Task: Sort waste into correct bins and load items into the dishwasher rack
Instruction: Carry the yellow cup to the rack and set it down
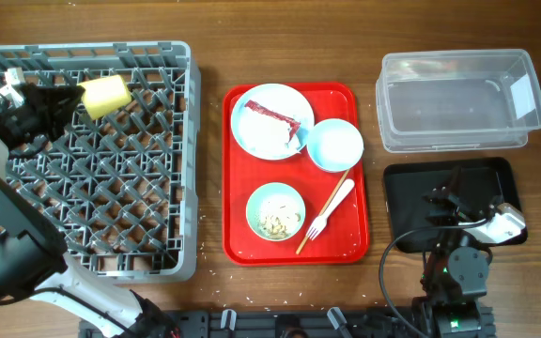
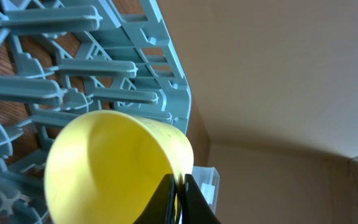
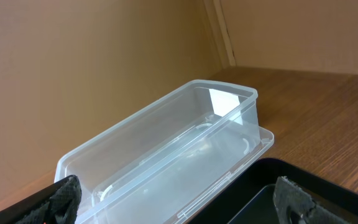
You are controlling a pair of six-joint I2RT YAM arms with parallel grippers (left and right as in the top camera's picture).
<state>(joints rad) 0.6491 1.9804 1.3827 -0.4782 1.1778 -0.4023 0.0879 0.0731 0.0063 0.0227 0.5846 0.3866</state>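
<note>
The yellow cup (image 2: 104,168) runs off the left wrist picture's bottom edge; the left tool (image 2: 180,186) is only a dark sliver pinching its rim. The right tool (image 3: 179,194) shows just two fingertips (image 3: 64,196). Overhead, the left arm (image 1: 7,235) covers the dishwasher rack (image 1: 193,169) along the left edge of the surface (image 1: 209,38) — the right arm (image 1: 458,263) hides part of the black tray (image 1: 407,192) — and the food scraps (image 1: 275,223) are too small to identify

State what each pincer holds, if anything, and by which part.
The left pincer grips the cup by its rim, over the rack. The right pincer is open and holds nothing.
</note>
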